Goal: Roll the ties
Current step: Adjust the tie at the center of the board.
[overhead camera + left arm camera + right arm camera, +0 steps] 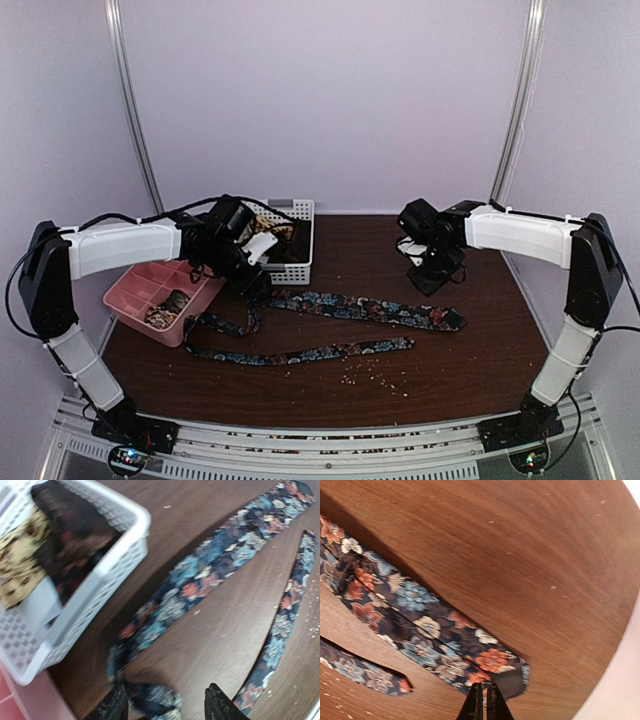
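Left gripper [166, 700] spread wide, black fingers [112, 707] on either side of a soft, bunched fold of the floral necktie [200, 582], not pinching it. Right gripper [484, 704] pressed narrow, tips nearly touching with nothing between them, poised over the pointed wide end of that necktie.

Woven fabric, dark ground with blue, rust and cream flowers. Lies flat on the dark wood-grain table [480, 370]: wide strip running left to right across the middle, looped back at the left, narrow tail roughly parallel and nearer the arms.

Just behind the fold, a rectangular white perforated plastic basket [292, 272] holding a crumpled tan patterned tie [17, 565] and a dark brown tie [75, 535]. Left of the fold, a pink plastic tray [140, 280] with compartments, brownish bits in one. Pale crumbs [375, 375] scattered near the tail.

Bare wood to the right and front. Curved table edge close beyond the wide end, seen from the right wrist.
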Tool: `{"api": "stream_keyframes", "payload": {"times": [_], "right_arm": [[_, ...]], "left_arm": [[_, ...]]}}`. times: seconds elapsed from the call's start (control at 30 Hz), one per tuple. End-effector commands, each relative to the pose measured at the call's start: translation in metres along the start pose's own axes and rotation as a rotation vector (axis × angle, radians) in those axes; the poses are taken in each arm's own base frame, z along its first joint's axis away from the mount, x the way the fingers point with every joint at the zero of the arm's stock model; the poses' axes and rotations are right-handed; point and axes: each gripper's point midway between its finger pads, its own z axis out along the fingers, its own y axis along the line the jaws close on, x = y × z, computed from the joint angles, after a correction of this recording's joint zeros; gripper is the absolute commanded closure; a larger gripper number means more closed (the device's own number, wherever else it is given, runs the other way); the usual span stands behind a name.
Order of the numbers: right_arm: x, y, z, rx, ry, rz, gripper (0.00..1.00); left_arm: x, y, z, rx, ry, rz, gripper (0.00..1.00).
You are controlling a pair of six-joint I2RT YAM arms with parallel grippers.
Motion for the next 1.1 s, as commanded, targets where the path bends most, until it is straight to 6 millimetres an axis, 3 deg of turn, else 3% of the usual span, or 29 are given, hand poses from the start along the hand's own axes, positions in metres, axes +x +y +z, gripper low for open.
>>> {"api": "stream_keyframes", "payload": {"times": [0.0,0.13,0.27,0.4,0.47,0.57,0.77,0.83,0.93,1.0,1.07], "right_arm": [[-0.01,0.018,0.003,-0.116,-0.055,0.106,0.91],[-0.009,0.001,-0.014,-0.152,-0.143,0.216,0.87],[-0.002,-0.013,-0.029,-0.195,-0.211,0.293,0.84],[0.005,-0.019,-0.037,-0.206,-0.233,0.313,0.82],[0.008,-0.022,-0.04,-0.206,-0.242,0.323,0.83],[0.011,-0.028,-0.045,-0.206,-0.265,0.35,0.82],[0.017,-0.044,-0.053,-0.2,-0.297,0.388,0.82],[0.019,-0.047,-0.056,-0.198,-0.308,0.395,0.81],[0.02,-0.049,-0.059,-0.199,-0.317,0.4,0.81],[0.021,-0.048,-0.061,-0.206,-0.323,0.4,0.8],[0.02,-0.045,-0.064,-0.227,-0.339,0.394,0.79]], "left_arm": [[-0.037,-0.038,0.027,0.111,-0.085,0.096,0.46],[-0.044,-0.046,0.065,0.13,-0.025,0.103,0.47],[-0.052,-0.04,0.089,0.097,-0.006,0.096,0.49],[-0.049,-0.039,0.115,0.102,0.071,0.09,0.52],[-0.044,-0.048,0.126,0.133,0.105,0.1,0.55],[-0.037,-0.079,0.137,0.207,0.137,0.141,0.61],[-0.045,-0.171,0.141,0.426,0.127,0.188,0.66],[-0.066,-0.207,0.136,0.514,0.081,0.198,0.66],[-0.099,-0.237,0.135,0.594,-0.002,0.161,0.66],[-0.124,-0.242,0.131,0.615,-0.071,0.12,0.61],[-0.145,-0.233,0.118,0.582,-0.137,0.118,0.51]]}}
